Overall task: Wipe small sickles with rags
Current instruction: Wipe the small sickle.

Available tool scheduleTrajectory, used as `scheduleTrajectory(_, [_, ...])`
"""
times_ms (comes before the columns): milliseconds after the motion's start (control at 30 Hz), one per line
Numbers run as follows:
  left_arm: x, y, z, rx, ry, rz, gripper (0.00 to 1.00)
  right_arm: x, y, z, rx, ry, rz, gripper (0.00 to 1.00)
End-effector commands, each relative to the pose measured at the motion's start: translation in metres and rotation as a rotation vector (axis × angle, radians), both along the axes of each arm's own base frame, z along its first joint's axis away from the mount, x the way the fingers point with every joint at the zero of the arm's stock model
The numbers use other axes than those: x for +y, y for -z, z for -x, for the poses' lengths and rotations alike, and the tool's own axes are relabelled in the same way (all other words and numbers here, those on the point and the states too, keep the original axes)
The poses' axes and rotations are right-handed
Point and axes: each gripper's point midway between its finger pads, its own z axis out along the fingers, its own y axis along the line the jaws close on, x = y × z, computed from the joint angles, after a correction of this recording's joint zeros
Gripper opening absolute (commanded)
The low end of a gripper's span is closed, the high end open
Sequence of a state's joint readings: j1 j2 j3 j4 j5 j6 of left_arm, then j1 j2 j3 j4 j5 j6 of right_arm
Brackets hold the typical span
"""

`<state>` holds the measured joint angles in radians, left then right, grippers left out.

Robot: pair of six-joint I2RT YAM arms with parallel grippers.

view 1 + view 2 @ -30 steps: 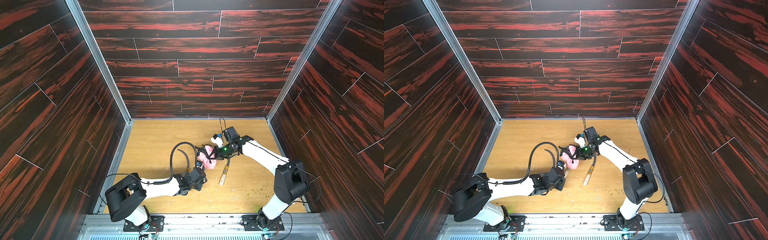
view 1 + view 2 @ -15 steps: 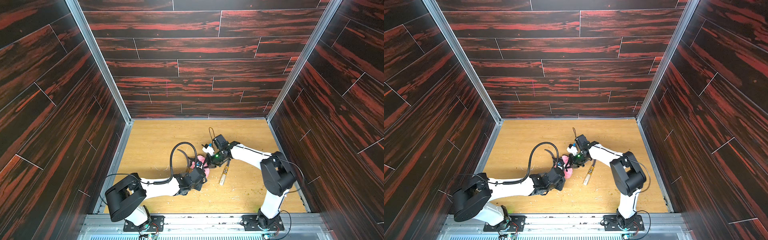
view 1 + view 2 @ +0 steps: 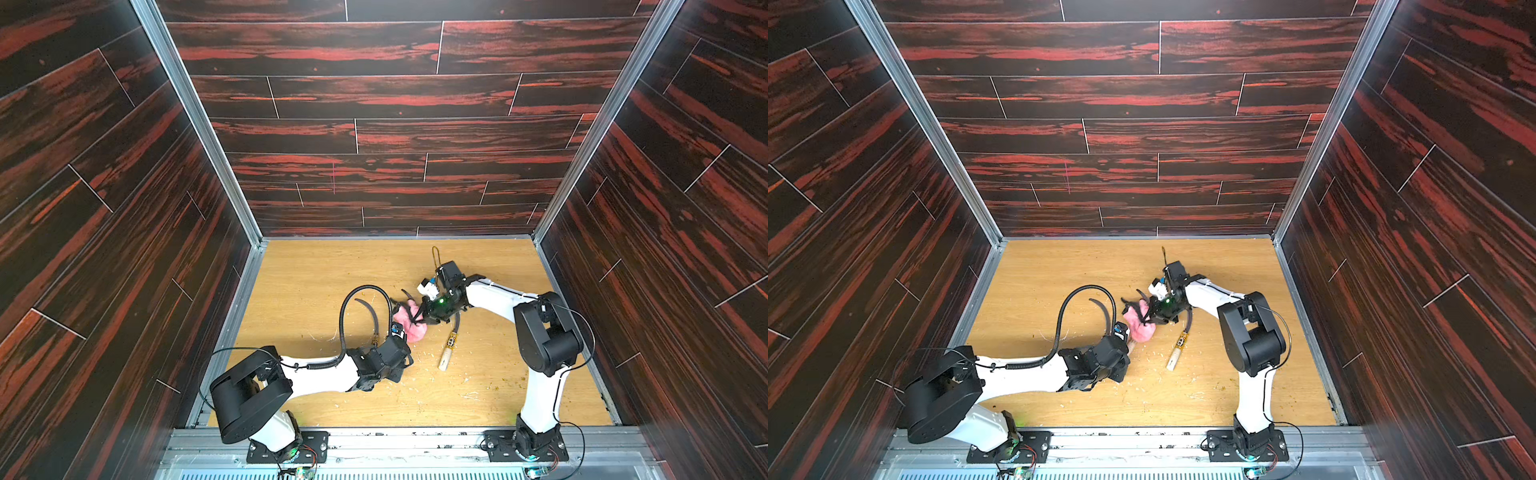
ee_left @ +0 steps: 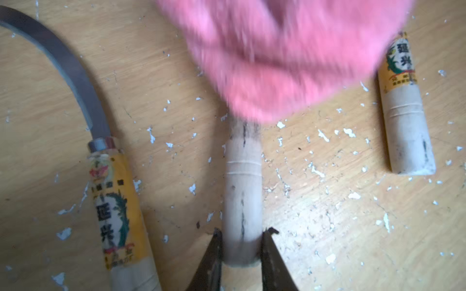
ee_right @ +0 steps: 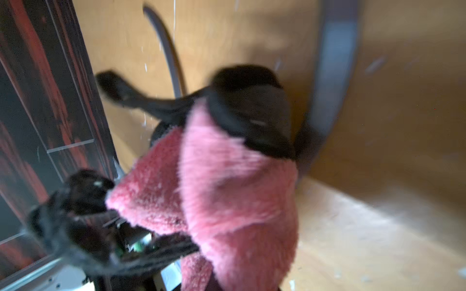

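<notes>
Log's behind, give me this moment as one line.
left gripper: shut on plain sickle handle | right gripper: shut on pink rag | rag: over that handle's far end | labelled sickles: on table

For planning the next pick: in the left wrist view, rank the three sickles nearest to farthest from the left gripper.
1. Plain-handled sickle: inside the left gripper.
2. Bare-bladed sickle: lying beside it.
3. Labelled sickle with hidden blade: farthest, right arm's side.
</notes>
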<state>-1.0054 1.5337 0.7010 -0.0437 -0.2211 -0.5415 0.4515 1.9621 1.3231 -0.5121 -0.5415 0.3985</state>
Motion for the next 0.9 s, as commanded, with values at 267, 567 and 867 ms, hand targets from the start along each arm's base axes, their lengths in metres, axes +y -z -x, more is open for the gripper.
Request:
scheduleTrajectory(267, [-0.003,-0.004,-0.002,0.0,-0.005,0.01,0.07,0.013,-0.059,0.002,-0.083,-0.081,-0.13,0.0])
scheduleTrajectory(567, [-0.008,0.0,-0.002,0.02,0.005,0.0,0.06,-0.005,-0.097,0.002,-0.194,-0.017,-0.072,0.0])
scheduleTrajectory(867, [-0.005,-0.003,-0.001,0.02,-0.005,-0.004,0.04,-0.009,-0.11,-0.002,-0.205,0.014,-0.138,0.0])
